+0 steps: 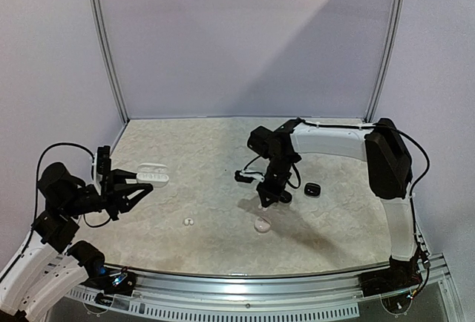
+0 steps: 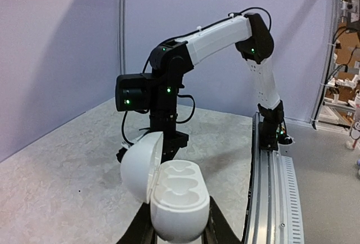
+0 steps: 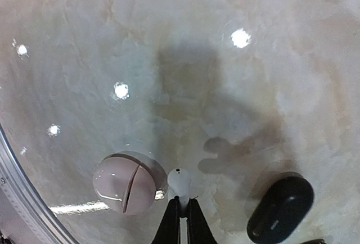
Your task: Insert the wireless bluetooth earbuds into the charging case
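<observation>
At the lower centre of the right wrist view, right claw (image 3: pixel 180 203) clamped on a tiny white earbud (image 3: pixel 179 180), probably light, hard and slippery, best pinched by its stem; left claw (image 2: pixel 179 230) clamped around the open charging case (image 2: pixel 179 196).

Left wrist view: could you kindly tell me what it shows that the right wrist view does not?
Only left wrist: the left claw gripping an open white charging case, the right arm beyond. Only right wrist: the right claw shut on a white earbud, beside a rounded white object and a black case. Both: the marbled table.
</observation>
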You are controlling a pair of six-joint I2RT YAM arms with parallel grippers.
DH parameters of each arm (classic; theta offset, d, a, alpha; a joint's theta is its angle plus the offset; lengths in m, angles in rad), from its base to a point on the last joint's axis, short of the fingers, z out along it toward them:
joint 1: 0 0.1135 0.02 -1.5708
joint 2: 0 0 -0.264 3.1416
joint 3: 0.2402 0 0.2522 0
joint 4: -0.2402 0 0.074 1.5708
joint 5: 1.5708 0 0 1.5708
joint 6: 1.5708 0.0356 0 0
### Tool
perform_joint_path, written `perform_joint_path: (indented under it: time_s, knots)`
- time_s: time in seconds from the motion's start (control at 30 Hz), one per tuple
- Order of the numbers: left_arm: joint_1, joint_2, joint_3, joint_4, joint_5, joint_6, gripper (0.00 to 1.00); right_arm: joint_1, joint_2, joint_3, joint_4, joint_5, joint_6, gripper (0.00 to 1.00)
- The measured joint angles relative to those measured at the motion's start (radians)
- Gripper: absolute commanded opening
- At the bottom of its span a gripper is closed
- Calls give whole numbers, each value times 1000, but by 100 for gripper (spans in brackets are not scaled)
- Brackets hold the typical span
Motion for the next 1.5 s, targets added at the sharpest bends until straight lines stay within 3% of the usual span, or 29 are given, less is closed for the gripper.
perform_joint_path:
  time_s: [0.2,0.3,0.6,0.77,0.9,1.23,1.37,1.5]
  knots:
    - [-7,7,21,-7,37,100,0,20,-122,112,-9,91,14,0]
    - [-9,31,99,-74,81,225,0,51,-173,205,-12,145,13,0]
    - [-16,110,217,-164,205,513,0,314,-289,335,42,251,-22,0]
    - [-37,142,232,-169,225,558,0,430,-347,336,113,287,-35,0]
    - [-56,145,237,-148,221,494,0,468,-373,336,149,313,-39,0]
    - [-66,196,179,58,100,18,0,483,-401,273,208,367,-9,0]
    - [-66,162,163,58,74,-34,0,439,-411,145,225,329,88,0]
    - [-66,109,161,32,49,-38,0,369,-362,21,235,197,234,0]
